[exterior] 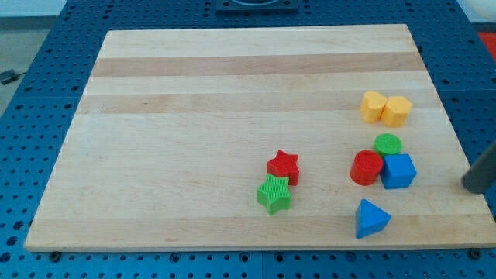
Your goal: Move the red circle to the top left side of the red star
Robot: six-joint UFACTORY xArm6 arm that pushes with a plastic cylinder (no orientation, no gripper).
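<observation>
No jaws here to speak of, just a plain dark rod with nothing to spread or pinch; my tip sits off at the view's right edge, just inside the board's rim, well apart from every block. Looks like the approach step, nothing touched yet. Red circle stands right of the red star, packed in tight: touching the blue cube on its right, green circle just above. Next move probably calls for getting around to the circle's right side, awkward with the cube in the way, then shoving left and a bit up past the star. Green star hugs the red star's lower left. Two yellow blocks further up, blue triangle below. Matte chunky plastic, ridged tops; pale striped wooden board, smooth.
</observation>
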